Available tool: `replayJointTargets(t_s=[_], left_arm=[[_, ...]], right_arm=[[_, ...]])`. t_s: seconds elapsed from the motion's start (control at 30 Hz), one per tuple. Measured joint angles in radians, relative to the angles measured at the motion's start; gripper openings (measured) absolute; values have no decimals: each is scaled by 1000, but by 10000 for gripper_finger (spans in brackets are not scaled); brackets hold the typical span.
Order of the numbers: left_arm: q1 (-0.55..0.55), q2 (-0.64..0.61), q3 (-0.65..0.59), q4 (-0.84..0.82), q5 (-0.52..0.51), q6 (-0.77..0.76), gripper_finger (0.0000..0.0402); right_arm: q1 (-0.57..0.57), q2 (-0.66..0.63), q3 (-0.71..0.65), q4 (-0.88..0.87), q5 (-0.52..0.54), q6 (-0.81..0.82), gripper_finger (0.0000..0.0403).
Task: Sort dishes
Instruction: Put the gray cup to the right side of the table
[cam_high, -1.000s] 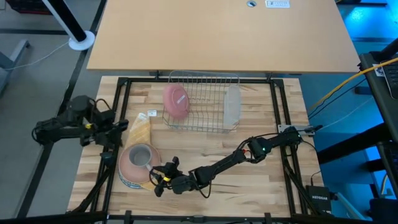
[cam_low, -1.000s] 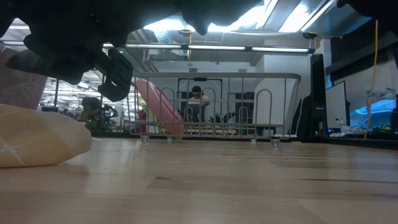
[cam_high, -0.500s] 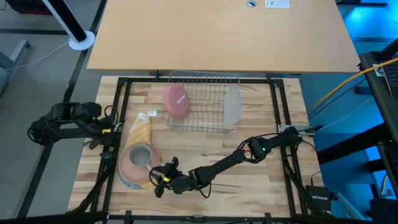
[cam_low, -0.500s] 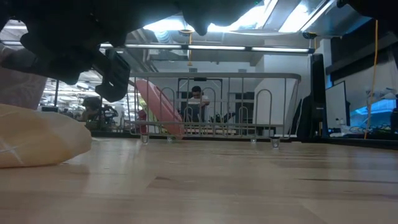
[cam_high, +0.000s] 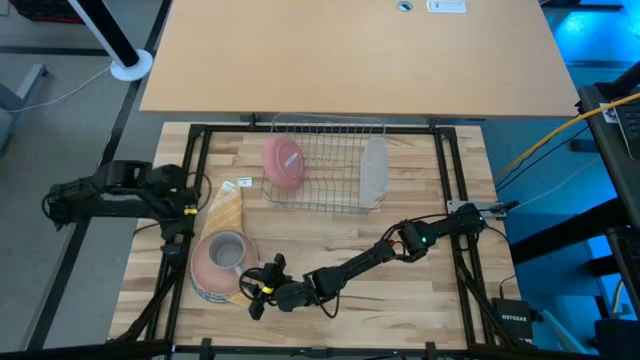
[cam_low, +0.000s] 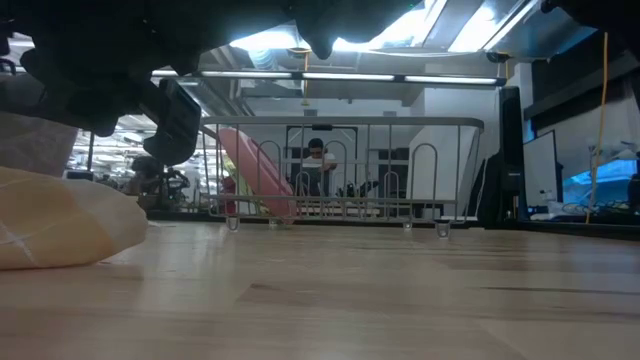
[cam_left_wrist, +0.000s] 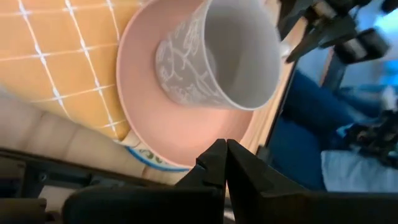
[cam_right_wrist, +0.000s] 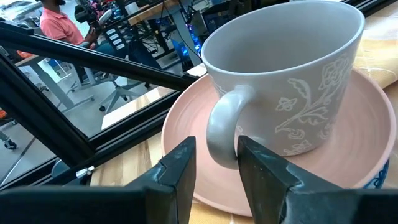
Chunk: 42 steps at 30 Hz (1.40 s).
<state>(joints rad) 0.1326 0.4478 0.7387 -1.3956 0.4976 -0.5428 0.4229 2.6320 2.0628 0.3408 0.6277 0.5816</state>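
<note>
A small grey mug (cam_high: 226, 248) stands in a pink bowl (cam_high: 203, 268), which rests on a blue-patterned plate (cam_high: 212, 294) at the table's near left. My right gripper (cam_right_wrist: 217, 169) reaches in level from the right and is open, with one finger on each side of the mug's handle (cam_right_wrist: 221, 134). My left gripper (cam_left_wrist: 225, 155) is shut and empty. It points down over the bowl's rim (cam_left_wrist: 186, 134) at the table's left edge (cam_high: 188, 212). A second pink plate (cam_high: 284, 162) stands on edge, leaning in the wire rack (cam_high: 330, 190). My right gripper has the mug's handle (cam_right_wrist: 222, 152) between its two fingers, coming in level from the table's right. A strip of the pink bowl shows between one finger and the handle. I cannot tell whether the other finger (cam_right_wrist: 261, 168) touches the handle.
A yellow checked cloth (cam_high: 225, 208) lies beside and partly under the stack of dishes. A pale object (cam_high: 373, 168) stands at the rack's right end. Black frame rails (cam_high: 185, 180) run along the table's edges. Bare wood lies between the rack and my right arm.
My left arm has drawn in at the table's left edge. Its wrist has sunk, rolled and tipped downward toward the stack of dishes. My right arm and the dishes have kept still.
</note>
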Motion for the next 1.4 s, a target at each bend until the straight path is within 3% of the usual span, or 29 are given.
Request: replayJointTargets(t_s=[0.27, 0.73, 1.2, 1.4], left_arm=[[-153, 194, 0, 14, -15, -33, 0], [-518, 380, 0, 256, -167, -308, 1], [-654, 609, -1, 480, -224, -278, 1], [-684, 646, -1, 565, -225, -266, 1]], right_arm=[[-1, 0, 0, 0, 0, -3, 122], [-14, 0, 0, 0, -19, -3, 122], [-13, -1, 0, -1, -19, -3, 122], [-13, -1, 0, -2, -19, -3, 122]])
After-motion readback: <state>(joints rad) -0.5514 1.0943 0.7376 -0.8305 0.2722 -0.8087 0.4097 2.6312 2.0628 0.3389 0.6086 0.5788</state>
